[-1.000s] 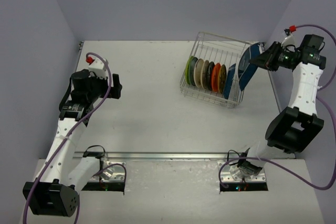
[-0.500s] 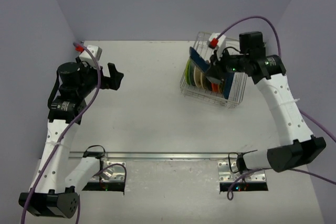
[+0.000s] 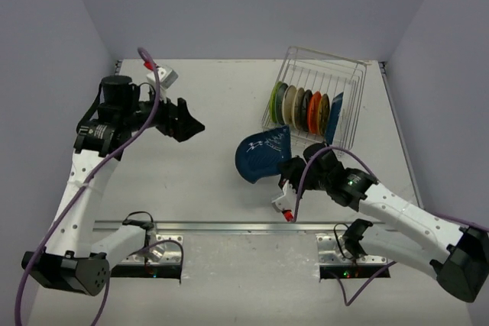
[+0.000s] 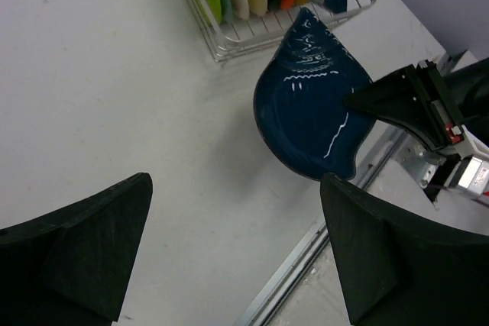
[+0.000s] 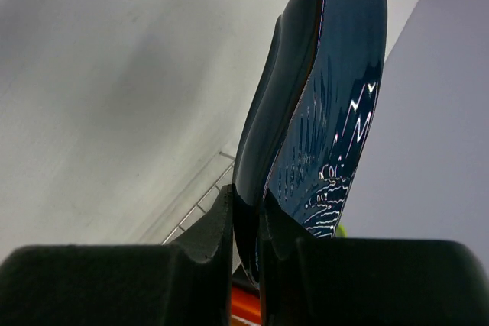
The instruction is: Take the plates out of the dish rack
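The dish rack [image 3: 345, 82] stands at the back right and holds several upright plates, from lime green [image 3: 273, 101] through orange [image 3: 314, 111] to a dark blue one [image 3: 335, 116]. My right gripper [image 3: 289, 167] is shut on the rim of a dark blue teardrop plate [image 3: 263, 156], held tilted above the table in front of the rack. The right wrist view shows that plate [image 5: 321, 112] edge-on between the fingers [image 5: 210, 227]. My left gripper [image 3: 183, 120] is open and empty over the table's left half. Its view shows the plate [image 4: 313, 124] and the rack [image 4: 229, 43].
A metal rail [image 3: 229, 227] runs along the table's near edge, with both arm bases in front of it. Purple walls close in the left, back and right sides. The right forearm [image 3: 397, 211] lies low across the near right.
My right arm has swung from over the rack down and left to in front of it, carrying the blue teardrop plate. My left gripper has moved right, toward the centre.
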`<move>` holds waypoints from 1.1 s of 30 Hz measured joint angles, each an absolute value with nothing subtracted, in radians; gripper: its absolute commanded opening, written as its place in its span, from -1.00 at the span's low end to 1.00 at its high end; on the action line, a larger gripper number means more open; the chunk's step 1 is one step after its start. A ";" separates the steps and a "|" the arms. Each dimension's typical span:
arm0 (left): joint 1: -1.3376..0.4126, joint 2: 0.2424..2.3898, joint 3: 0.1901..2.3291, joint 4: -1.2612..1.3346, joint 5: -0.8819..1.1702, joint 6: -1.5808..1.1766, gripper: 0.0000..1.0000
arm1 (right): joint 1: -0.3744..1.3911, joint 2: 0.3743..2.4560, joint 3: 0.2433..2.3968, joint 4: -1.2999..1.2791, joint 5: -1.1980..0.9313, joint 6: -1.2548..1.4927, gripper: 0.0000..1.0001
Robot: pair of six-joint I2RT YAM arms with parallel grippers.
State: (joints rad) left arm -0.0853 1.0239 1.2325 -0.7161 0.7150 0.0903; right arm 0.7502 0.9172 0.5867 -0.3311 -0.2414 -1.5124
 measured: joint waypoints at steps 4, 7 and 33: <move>-0.182 1.060 1.204 -0.769 0.706 0.115 0.71 | 0.806 0.914 0.512 -0.262 -0.224 -1.642 -1.00; -0.245 1.080 1.200 -0.795 0.662 0.127 0.60 | 0.845 0.917 0.510 -0.186 -0.212 -1.712 -1.00; -0.343 1.206 1.117 -0.753 0.530 0.069 -0.73 | 0.984 1.024 0.511 0.130 -0.090 -1.726 -1.00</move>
State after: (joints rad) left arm -0.3432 1.2059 1.1169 -0.7534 0.5298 0.0685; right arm 0.9844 1.0245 0.5106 0.1297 -0.0895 -1.7265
